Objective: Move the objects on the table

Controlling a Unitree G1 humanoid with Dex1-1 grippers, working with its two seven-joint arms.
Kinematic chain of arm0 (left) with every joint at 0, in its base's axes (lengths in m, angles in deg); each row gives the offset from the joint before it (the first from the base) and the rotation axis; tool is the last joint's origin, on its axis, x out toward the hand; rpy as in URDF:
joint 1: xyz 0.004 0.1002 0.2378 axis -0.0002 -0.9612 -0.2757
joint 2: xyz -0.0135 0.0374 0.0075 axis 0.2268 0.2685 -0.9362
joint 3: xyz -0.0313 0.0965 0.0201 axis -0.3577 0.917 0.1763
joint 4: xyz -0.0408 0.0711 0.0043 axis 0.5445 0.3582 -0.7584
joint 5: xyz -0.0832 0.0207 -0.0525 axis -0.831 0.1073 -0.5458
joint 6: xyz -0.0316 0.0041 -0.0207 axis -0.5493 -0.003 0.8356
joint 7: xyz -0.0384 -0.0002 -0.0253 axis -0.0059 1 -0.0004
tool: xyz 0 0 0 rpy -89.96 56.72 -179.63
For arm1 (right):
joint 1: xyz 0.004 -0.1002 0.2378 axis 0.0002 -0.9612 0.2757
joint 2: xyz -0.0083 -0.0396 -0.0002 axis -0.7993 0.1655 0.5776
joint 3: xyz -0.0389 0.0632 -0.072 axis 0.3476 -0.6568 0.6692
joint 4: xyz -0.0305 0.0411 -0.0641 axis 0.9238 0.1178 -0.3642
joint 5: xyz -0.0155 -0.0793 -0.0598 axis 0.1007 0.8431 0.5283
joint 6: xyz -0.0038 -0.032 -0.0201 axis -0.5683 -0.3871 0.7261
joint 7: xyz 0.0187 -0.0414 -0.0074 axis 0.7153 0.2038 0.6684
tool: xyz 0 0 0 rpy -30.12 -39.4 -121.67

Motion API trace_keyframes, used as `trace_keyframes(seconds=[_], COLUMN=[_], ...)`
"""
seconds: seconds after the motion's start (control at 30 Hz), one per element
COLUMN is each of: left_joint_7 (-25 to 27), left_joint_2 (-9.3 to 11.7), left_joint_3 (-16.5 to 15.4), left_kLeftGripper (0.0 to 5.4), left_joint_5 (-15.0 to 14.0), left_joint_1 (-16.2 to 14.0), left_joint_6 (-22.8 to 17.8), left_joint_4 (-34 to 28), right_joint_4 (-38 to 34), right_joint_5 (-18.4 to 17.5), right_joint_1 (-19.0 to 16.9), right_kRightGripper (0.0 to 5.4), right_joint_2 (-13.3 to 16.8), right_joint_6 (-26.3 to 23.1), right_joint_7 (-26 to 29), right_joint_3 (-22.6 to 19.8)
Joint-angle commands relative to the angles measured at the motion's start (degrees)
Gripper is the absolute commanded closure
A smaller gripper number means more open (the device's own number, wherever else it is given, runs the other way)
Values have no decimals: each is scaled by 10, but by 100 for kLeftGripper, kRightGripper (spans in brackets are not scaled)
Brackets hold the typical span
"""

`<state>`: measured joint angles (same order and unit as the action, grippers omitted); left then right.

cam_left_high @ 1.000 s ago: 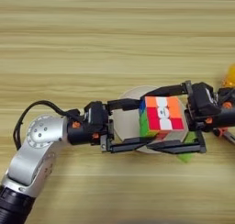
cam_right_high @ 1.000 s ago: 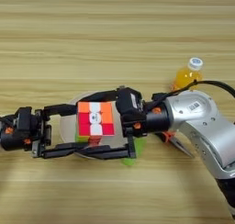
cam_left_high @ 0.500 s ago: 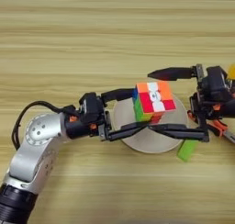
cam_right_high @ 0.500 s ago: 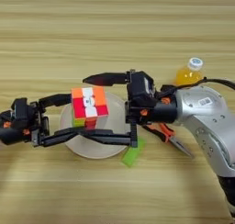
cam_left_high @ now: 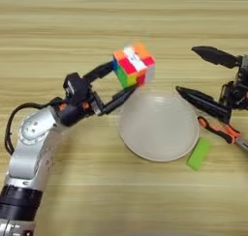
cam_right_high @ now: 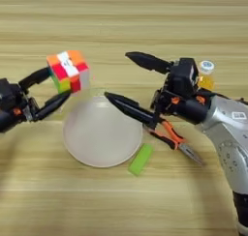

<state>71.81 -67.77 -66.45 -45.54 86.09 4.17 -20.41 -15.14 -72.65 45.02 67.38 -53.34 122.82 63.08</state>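
Observation:
My left gripper [cam_left_high: 123, 77] is shut on the multicoloured puzzle cube [cam_left_high: 134, 64], holding it in the air just beyond the far left rim of a white plate [cam_left_high: 160, 133]. On the other side of the plate, my right gripper [cam_right_high: 117, 74] stands open with nothing between its long black fingers. The green block [cam_right_high: 141, 159] lies flat on the table [cam_left_high: 121, 17] at the plate's near right edge. Behind the right wrist stands the orange bottle [cam_right_high: 208, 79] with a white cap, partly hidden by the arm.
Pliers with orange handles [cam_right_high: 172, 137] lie on the table under the right gripper, between the plate and the right arm. The left forearm [cam_left_high: 34, 143] stretches up from the lower left corner.
The right gripper has let go of the cube, opened and drawn back to the right. The left gripper has carried the cube up and away from above the plate towards the far left.

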Motion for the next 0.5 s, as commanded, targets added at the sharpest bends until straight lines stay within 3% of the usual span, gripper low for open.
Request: trace_keyframes(seconds=[0.03,0.07,0.23,0.37,0.5], left_joint_7=[-74,-93,-165,-202,-202], left_joint_2=[-11,-11,-26,-31,-37], left_joint_3=[-24,-26,-44,-30,-11], left_kLeftGripper=[213,213,213,213,213], left_joint_5=[63,83,113,154,169], left_joint_1=[41,49,78,85,83], left_joint_6=[30,38,32,32,18], left_joint_4=[67,88,166,215,239], right_joint_4=[22,28,37,42,45], right_joint_5=[30,37,46,52,56], right_joint_1=[-25,-32,-45,-53,-49], right_kRightGripper=[0,0,0,0,0], right_joint_2=[-18,-23,-45,-55,-60], right_joint_6=[30,38,57,66,68], right_joint_7=[-22,-26,-45,-48,-55], right_joint_3=[-4,-3,0,9,16])
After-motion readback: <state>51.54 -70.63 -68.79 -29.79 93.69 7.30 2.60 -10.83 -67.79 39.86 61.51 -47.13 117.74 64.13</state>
